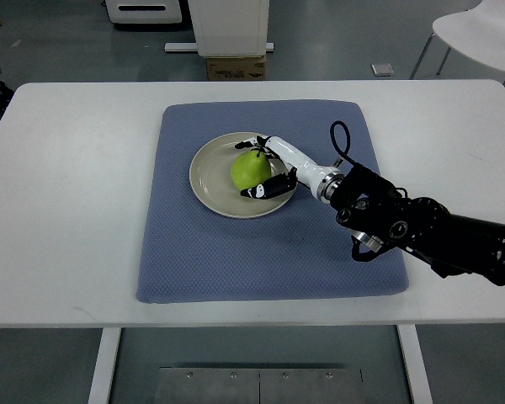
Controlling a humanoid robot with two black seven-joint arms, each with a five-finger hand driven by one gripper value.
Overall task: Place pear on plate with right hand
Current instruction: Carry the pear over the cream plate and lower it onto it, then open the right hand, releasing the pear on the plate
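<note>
Black at the forearm and white toward the wrist, the right hand [268, 168] has its fingers open around the pear [251, 169], which sits on the plate [209, 183] on a blue mat [185, 252]. Best to keep the fingers spread and slowly withdraw sideways so the fruit doesn't roll. Round, smooth, yellow-green pear.

White desk [67, 210] bare left of blue fabric mat [202, 261]; round beige plate [206, 172] occupied by green pear [251, 169], right robot hand [269, 167] around it.
</note>
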